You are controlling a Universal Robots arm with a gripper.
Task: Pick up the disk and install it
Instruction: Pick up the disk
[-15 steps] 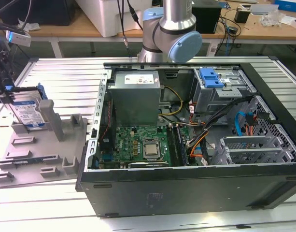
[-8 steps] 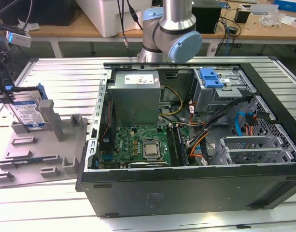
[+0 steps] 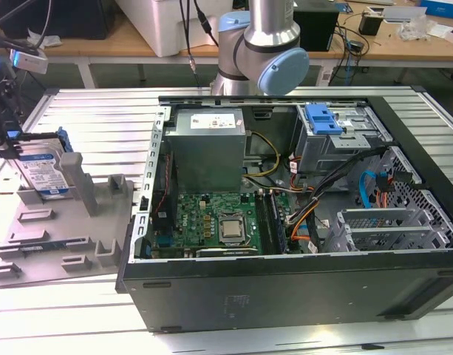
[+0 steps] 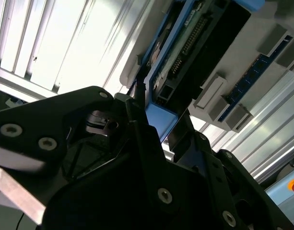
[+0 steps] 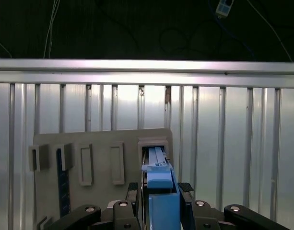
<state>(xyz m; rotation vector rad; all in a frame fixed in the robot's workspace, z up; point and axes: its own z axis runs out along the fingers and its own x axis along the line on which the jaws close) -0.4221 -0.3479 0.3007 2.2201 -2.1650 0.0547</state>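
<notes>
The disk (image 3: 43, 171), a silver drive with a white-and-blue label in a blue carrier, stands on edge in a slot of the grey fixture (image 3: 63, 237) at the exterior view's left. My gripper (image 3: 10, 142) sits at its upper end. In the first wrist view the gripper (image 5: 159, 188) has a black finger pressed on each side of the blue carrier (image 5: 161, 201), whose far end sits in the fixture's slot (image 5: 154, 143). The second wrist view shows the gripper (image 4: 158, 112) shut on the carrier's blue edge (image 4: 158, 122), with the drive's connector side (image 4: 194, 38) beyond.
An open computer case (image 3: 285, 296) lies at the exterior view's right, with motherboard (image 3: 219, 218), loose cables and a metal drive cage (image 3: 341, 144) topped by a blue latch piece (image 3: 322, 118). The arm's base (image 3: 263, 44) stands behind the case. All rests on a slatted aluminium table (image 3: 86, 111).
</notes>
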